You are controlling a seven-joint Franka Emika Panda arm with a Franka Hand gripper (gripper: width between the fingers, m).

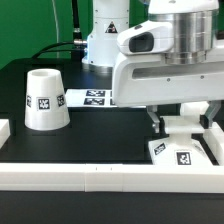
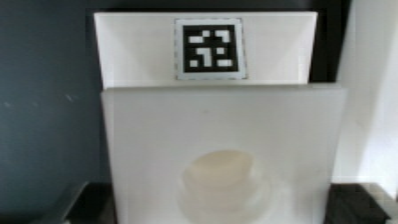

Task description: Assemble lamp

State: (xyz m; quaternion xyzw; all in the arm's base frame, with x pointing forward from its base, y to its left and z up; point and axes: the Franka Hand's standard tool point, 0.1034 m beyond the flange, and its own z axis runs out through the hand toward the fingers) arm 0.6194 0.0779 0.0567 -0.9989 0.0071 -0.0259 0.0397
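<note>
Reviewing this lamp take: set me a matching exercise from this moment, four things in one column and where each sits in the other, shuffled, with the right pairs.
Things:
1. shade
2. base block
3. marker board
4. white rail

Places:
A. lies flat toward the back of the table
B. runs along the front edge, nearest the exterior camera
C. stands alone on the exterior view's left
D. sits below the end effector, on the exterior view's right

Pairs: 1-C, 2-D, 3-A, 4-B.
</note>
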